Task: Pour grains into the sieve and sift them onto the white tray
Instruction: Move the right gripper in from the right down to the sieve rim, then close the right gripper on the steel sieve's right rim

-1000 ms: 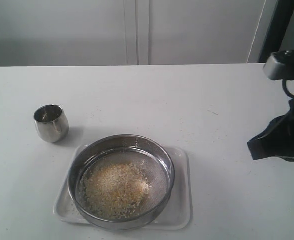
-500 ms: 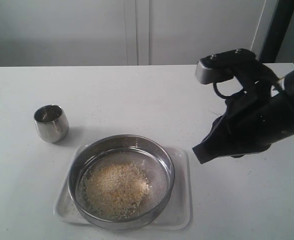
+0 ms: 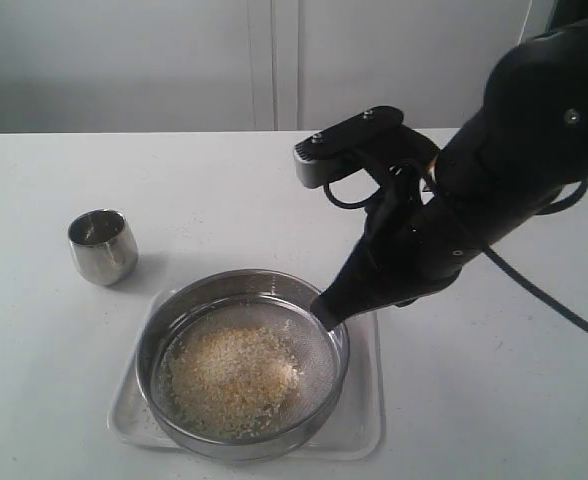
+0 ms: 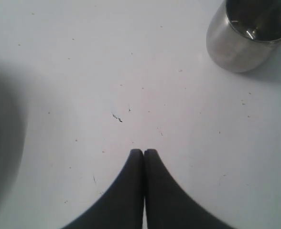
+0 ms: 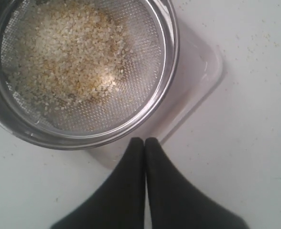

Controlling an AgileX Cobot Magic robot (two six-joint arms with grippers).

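Both grippers are shut tight, fingers pressed together with nothing between them. The right gripper points down just beside the rim of the sieve, on the side away from the steel cup and above the edge of the white tray; whether it touches the rim cannot be told. The left gripper hovers over bare table near the cup, while the grains lie heaped on the mesh inside the sieve, which sits on the white tray.
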